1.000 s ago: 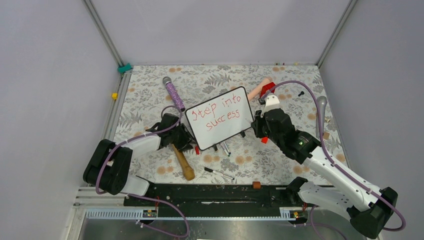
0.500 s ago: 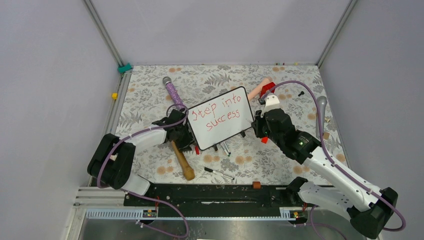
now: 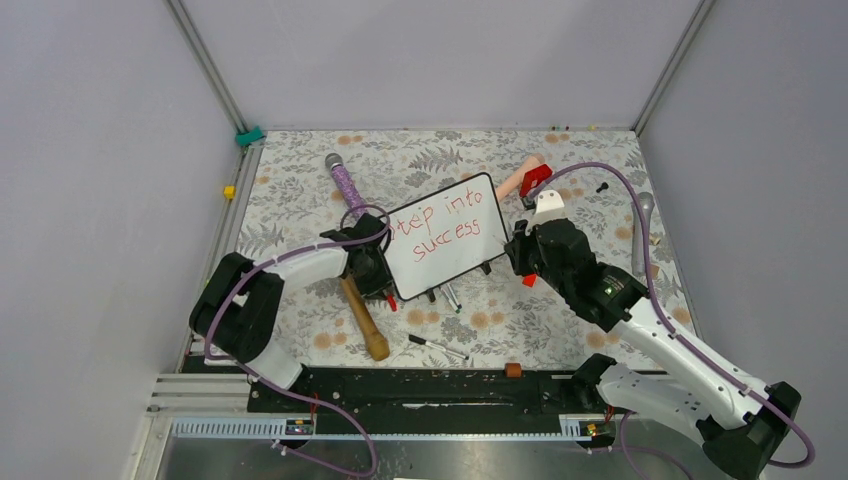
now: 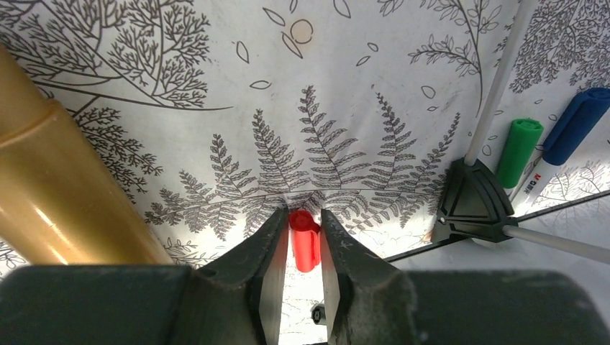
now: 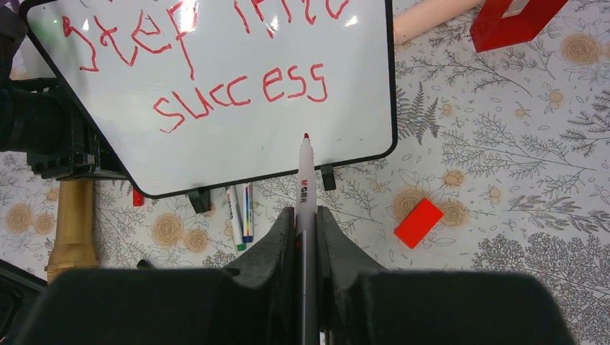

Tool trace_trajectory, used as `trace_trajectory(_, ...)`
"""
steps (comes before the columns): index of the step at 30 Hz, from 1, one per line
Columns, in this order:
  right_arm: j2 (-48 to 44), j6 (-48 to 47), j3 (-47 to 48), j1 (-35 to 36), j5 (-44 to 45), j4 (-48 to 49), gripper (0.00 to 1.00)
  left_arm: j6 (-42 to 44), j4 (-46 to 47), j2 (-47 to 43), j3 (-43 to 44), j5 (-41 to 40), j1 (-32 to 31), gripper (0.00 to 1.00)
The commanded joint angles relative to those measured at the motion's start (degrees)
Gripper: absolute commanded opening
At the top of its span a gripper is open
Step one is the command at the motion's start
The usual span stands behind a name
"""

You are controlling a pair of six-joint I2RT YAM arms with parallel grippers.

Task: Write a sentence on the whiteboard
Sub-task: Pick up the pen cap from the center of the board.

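The whiteboard stands tilted at mid table, with the red sentence "step into success" on it in two lines. My right gripper is shut on a red-tipped marker, whose tip hovers just below "success" near the board's lower edge. At the board's near left corner my left gripper is down on the table. Its fingers are closed in on a small red marker cap lying between them.
A wooden-handled hammer lies on the near side of the left gripper. A green marker and a blue one lie under the board beside its black foot. Also around are a purple microphone, a black marker and a red block.
My left arm has reached right to the board's near left corner, and its jaws have narrowed round the red cap. The right arm and marker have barely moved.
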Motion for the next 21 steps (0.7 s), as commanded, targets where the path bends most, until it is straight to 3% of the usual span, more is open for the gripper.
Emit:
trace_trajectory(1, -0.83, -0.26, 1.64, -0.43, 0.04, 0.62, 0.0, -1.95, -4.0, -0.87, -1.54, -6.72, -0.69, 0.22)
trace_trajectory(4, -1.19, 0.4, 1.28, -0.42, -1.8, 0.67, 0.0, -2.56, -3.7, -5.26, -3.62, -7.79, -0.67, 0.0)
trace_trajectory(12, -2.3, 2.38, 0.03, 3.76, -9.97, 2.31, 0.0, -8.1, -7.13, -18.41, -6.7, -10.32, 0.09, 0.0)
trace_trajectory(21, 1.5, 4.06, -4.47, 15.2, -7.7, 17.3, 0.0, -14.55, -7.05, -28.52, -9.37, -0.76, 5.93, 0.0)
